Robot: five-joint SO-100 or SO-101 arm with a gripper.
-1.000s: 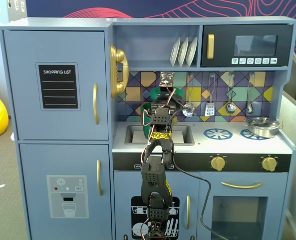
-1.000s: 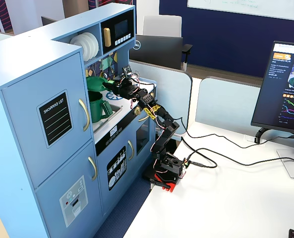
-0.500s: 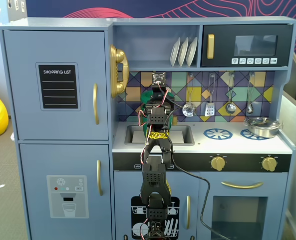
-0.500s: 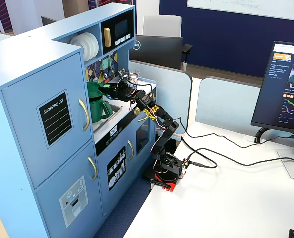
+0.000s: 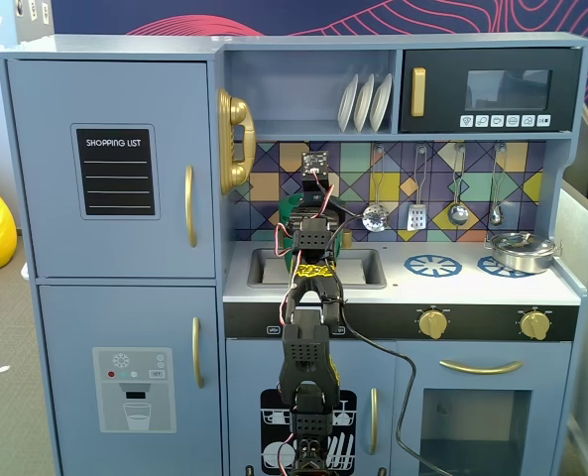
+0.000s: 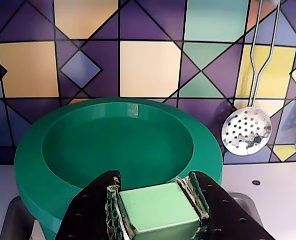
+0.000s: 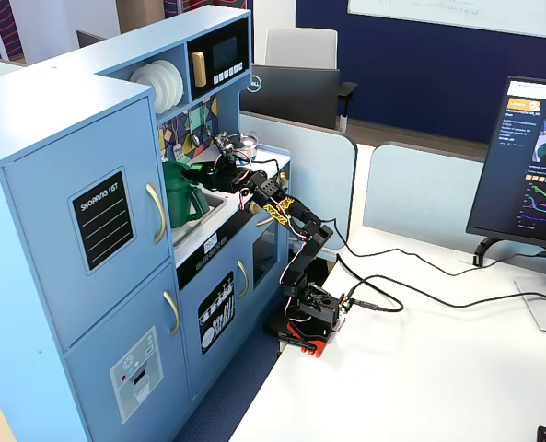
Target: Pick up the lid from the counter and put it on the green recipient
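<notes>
My gripper (image 6: 155,181) is shut on the pale green square handle (image 6: 157,206) of the lid (image 6: 118,135), in front of the green recipient's wide dark-green round top with a sunken middle. A strip of the green recipient's side shows under the left edge of its rim; I cannot tell whether the lid and the recipient touch. In a fixed view the tall green recipient (image 7: 176,198) stands at the sink's left end with its strap handle (image 7: 200,204) towards the arm, and the gripper (image 7: 205,172) is at its top. In the front fixed view the arm hides most of it; only a green edge (image 5: 291,205) shows beside the gripper (image 5: 309,210).
The sink (image 5: 358,266) lies below the arm. Blue burner rings (image 5: 432,265) and a shiny steel pot (image 5: 520,250) are to the right. Utensils hang on the tiled back wall, a slotted spoon (image 6: 246,131) nearest. A gold phone (image 5: 233,141) hangs at the left.
</notes>
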